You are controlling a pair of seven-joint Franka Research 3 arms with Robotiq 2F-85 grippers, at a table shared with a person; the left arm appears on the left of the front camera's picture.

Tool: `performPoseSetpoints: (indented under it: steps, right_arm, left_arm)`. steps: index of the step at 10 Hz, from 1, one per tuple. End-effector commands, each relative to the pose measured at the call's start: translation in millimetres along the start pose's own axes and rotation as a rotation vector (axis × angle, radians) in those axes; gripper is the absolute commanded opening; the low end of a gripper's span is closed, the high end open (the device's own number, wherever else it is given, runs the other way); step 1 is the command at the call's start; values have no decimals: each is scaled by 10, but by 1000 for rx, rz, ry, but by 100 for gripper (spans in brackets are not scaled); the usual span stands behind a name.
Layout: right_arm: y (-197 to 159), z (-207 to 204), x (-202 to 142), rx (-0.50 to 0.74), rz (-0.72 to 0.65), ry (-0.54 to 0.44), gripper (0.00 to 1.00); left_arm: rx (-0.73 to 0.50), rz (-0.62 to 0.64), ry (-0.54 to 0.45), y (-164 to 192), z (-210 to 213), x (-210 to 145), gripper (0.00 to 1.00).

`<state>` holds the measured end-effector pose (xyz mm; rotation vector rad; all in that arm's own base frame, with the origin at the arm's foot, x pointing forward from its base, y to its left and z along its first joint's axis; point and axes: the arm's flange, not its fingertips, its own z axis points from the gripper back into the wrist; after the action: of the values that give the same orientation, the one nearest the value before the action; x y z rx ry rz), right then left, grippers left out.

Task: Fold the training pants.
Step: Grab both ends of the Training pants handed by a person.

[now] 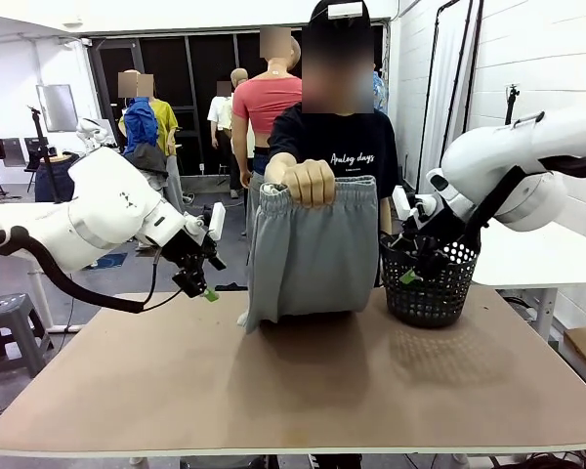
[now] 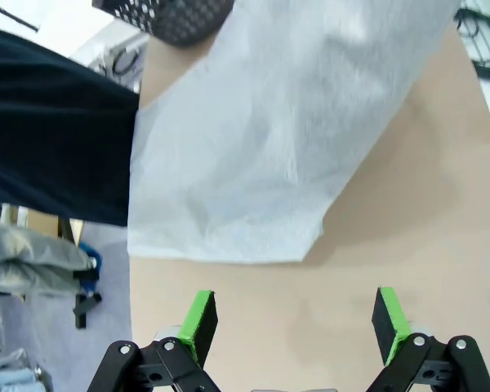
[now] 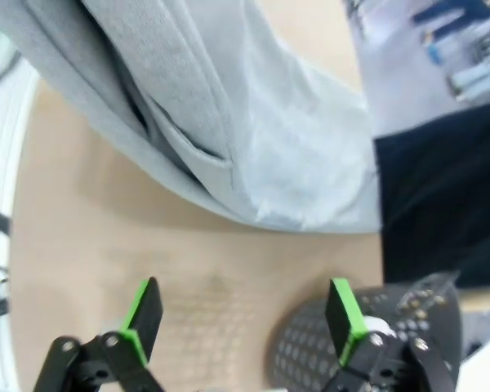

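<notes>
We are looking across the big brown table (image 1: 273,391), and a person (image 1: 337,142) in a dark shirt is standing at the far side of it. The person is holding up the training pants (image 1: 308,254) in the middle, so they are hanging down like a curtain with the low end reaching the table top. We are thinking the pants are going to be light and very soft, so they are going to flop, sag and bunch up if we are grabbing them in just one spot. They are not going to break or slip much. We are guessing the best places to take hold are the two ends of the thick waistband (image 1: 356,191), or the two side edges, one for each of our grippers, so the cloth is staying flat. The pants are plain light grey with a puffy, gathered top and a few soft wrinkles. A black basket (image 1: 439,293) with little holes is sitting just beside the pants, on our right. Our left gripper (image 2: 294,318) is hanging above the bare table near the low corner of the pants, wide open and holding nothing. Our right gripper (image 3: 243,314) is hovering by the basket, also wide open and empty. The person's hand (image 1: 310,182) is closing tight around the middle of the waistband.
</notes>
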<state>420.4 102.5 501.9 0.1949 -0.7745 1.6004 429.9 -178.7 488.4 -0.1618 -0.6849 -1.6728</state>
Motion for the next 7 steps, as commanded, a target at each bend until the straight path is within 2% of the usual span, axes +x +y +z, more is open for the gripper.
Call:
performPoseSetpoints:
  steps: [1,7]
  right_arm:
    - [-80,-85,-96,69,15,-123,100]
    - [31,-138,3,82,50,-325,100]
  left_arm:
    - [-16,-30,-119,10,-35,27,100]
    - [-34,49,-325,-117,2,288,100]
